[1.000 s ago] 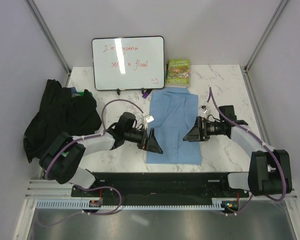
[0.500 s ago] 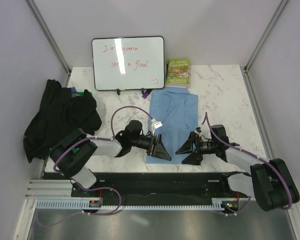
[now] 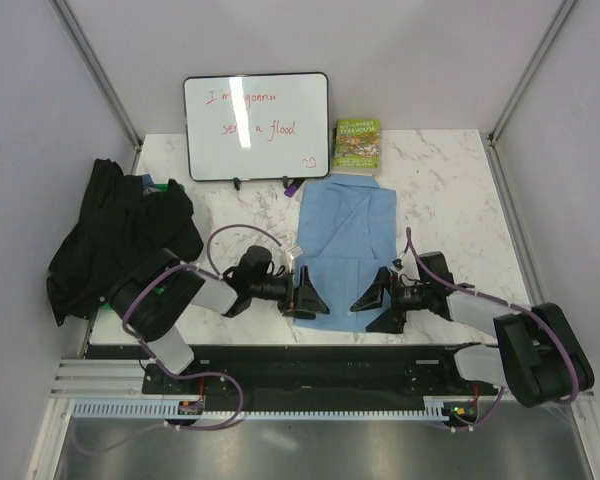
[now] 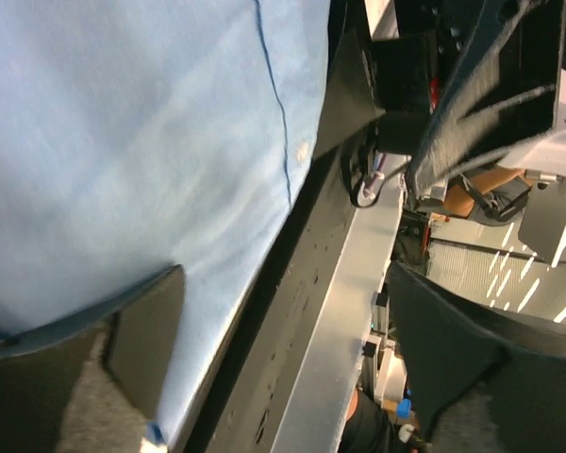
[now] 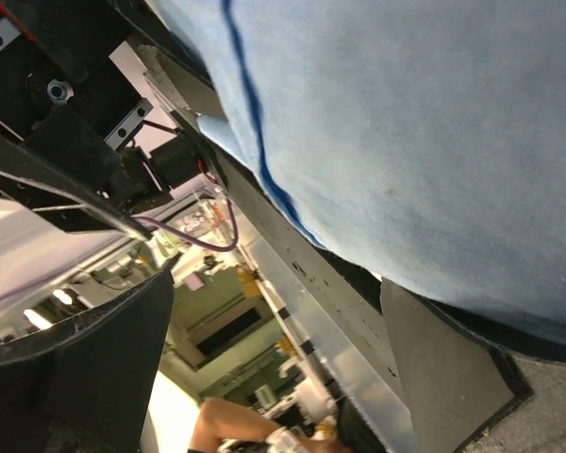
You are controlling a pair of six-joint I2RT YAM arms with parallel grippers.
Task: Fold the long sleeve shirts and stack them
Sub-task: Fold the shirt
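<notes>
The light blue shirt (image 3: 346, 235) lies folded into a long rectangle in the middle of the table. It fills the upper left of the left wrist view (image 4: 123, 142) and the upper right of the right wrist view (image 5: 424, 123). My left gripper (image 3: 310, 298) is open at the shirt's near left corner, with one finger (image 4: 141, 344) against the cloth edge. My right gripper (image 3: 376, 308) is open at the near right corner, with one finger (image 5: 448, 377) just under the hem. The black shirt (image 3: 120, 235) lies crumpled at the table's left edge.
A whiteboard (image 3: 257, 126) with red writing stands at the back. A green-covered book (image 3: 357, 143) leans beside it, just behind the blue shirt's far end. The black base rail (image 3: 300, 362) runs along the near table edge right below both grippers.
My right gripper has come from the shirt's right side down to its near right corner. My left gripper has shifted slightly to the near left corner. Both stay open.
</notes>
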